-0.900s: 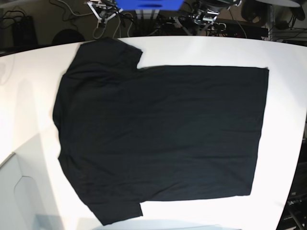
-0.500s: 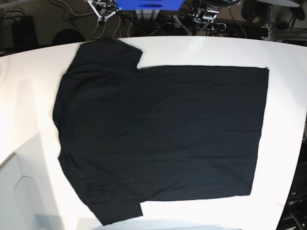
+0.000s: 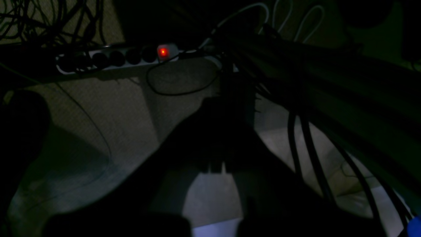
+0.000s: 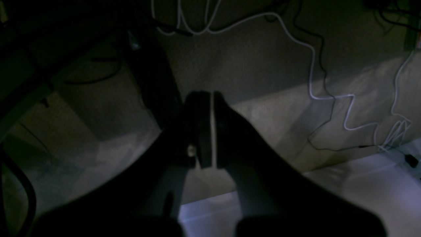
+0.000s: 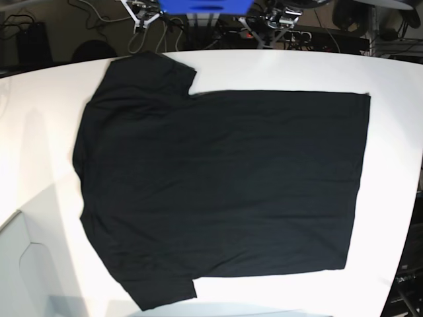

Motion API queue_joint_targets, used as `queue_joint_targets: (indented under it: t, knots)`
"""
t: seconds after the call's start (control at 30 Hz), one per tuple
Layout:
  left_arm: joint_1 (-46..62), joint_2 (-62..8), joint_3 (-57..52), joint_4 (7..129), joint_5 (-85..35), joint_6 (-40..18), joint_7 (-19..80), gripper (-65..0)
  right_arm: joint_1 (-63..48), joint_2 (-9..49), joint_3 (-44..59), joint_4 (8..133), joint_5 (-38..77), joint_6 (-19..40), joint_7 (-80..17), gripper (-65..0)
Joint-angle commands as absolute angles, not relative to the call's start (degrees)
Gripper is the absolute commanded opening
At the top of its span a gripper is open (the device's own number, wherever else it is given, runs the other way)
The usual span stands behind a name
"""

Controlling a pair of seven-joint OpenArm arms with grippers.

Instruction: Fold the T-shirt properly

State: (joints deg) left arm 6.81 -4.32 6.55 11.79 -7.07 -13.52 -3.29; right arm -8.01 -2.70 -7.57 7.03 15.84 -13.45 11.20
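- T-shirt [image 5: 218,185]: lay spread flat on the white table [image 5: 396,132], black, collar end toward the base view's left, hem toward its right, both short sleeves out at the far and near edges.
- Covered most of the table; bare white margin on every side.
- Left hand [image 3: 217,108]: pressed together, empty, seen only as a dark silhouette in its wrist view, off the table and apart from the T-shirt.
- Right hand [image 4: 212,98]: pressed together, just a thin slit between the tips, pinching nothing.
- Below the left hand: power strip [image 3: 115,59] with a lit red switch, cables [image 3: 306,138] across carpeted floor.
- Below the right hand: white cord [image 4: 329,95] on that floor.
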Motion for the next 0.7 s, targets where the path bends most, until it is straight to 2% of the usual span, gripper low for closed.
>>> queue_joint_targets:
  t: [0.0, 0.5, 0.67]
  knots:
    - [7.1, -4.5, 6.6, 12.1, -6.9, -13.9, -3.7, -64.9, -8.5, -2.9, -7.6, 7.1, 16.0, -14.7, 11.5, -65.0]
    - [8.2, -4.9, 6.2, 12.7, -7.3, -13.9, -3.9, -65.0, -9.0, -2.9, -7.6, 7.1, 16.0, -14.7, 11.5, -65.0]
    - [11.8, -6.3, 6.1, 16.7, -7.3, -13.9, -8.8, -65.0, -11.3, -2.9, -7.3, 7.2, 16.0, -14.7, 14.4, -65.0]
